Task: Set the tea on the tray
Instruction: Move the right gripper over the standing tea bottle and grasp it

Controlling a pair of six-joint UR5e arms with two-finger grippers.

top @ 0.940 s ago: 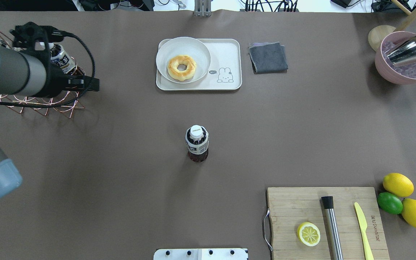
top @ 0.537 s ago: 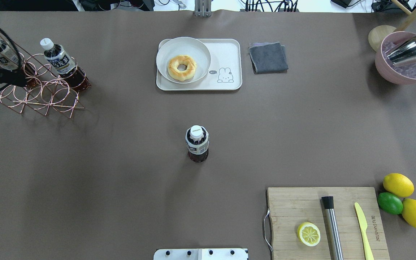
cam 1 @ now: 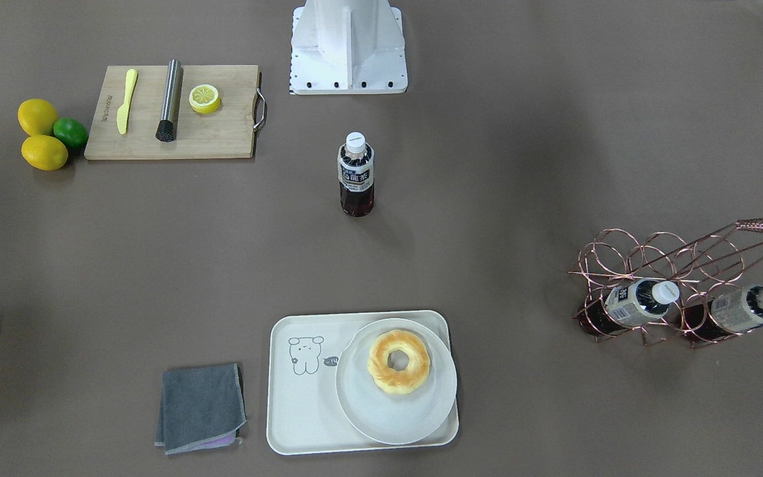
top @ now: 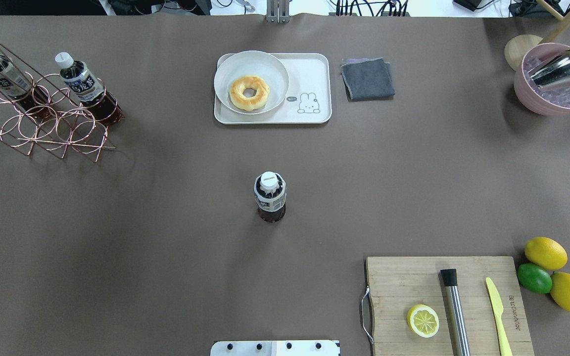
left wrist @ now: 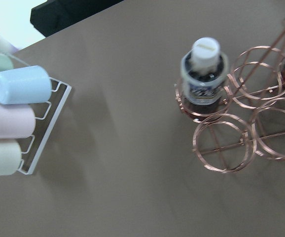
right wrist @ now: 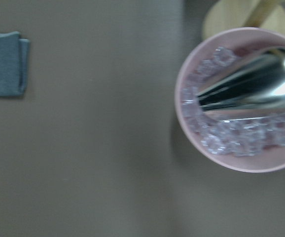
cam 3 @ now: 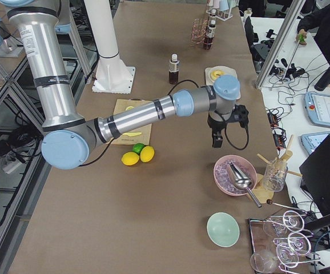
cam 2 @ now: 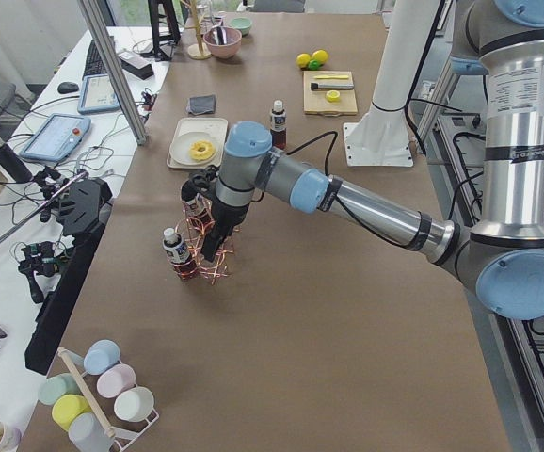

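Mid-table, between robot base and tray: small clear plastic tea bottle (top: 270, 197), dark red-brown drink, white screw cap, cream and dark-blue label. It stands upright on the brown table (top: 156, 257) with nothing touching it. It is well apart from the cream-white rounded-rectangle tray (top: 314, 66) with raised rim and a little line-drawn animal, at the far side.

Tray is partly taken. A round white plate (top: 272, 66) carrying a golden ring doughnut (top: 249, 92) covers its left part, robot's view. The bare strip with the drawing is on the right.

Two racked bottles (top: 83, 85) of the same tea lean in the copper wire rack (top: 47, 131), far left.

Left end effector (cam 2: 208, 254) hangs at the rack. It shows only from the table end, so I can't tell whether its fingers are apart or together. Its wrist camera looks down on one of the racked bottles and shows no fingers. Right end effector (cam 3: 216, 140) hangs near the pink bowl (top: 525, 99) of ice with a metal scoop, and I can't tell its state either. Neither is near the standing bottle.

My read: pick not yet begun, nothing placed. The standing bottle looks like the target, though the rack sits right by the left arm.

Next move calls for:
- Approach with fingers spread.
- Close on the body below the cap.
- Lift straight up.
- Carry to the bare strip and set down upright, clear of the plate rim.

Landing zone is tight and the bottle is tall and narrow, so I'd expect tip risk.
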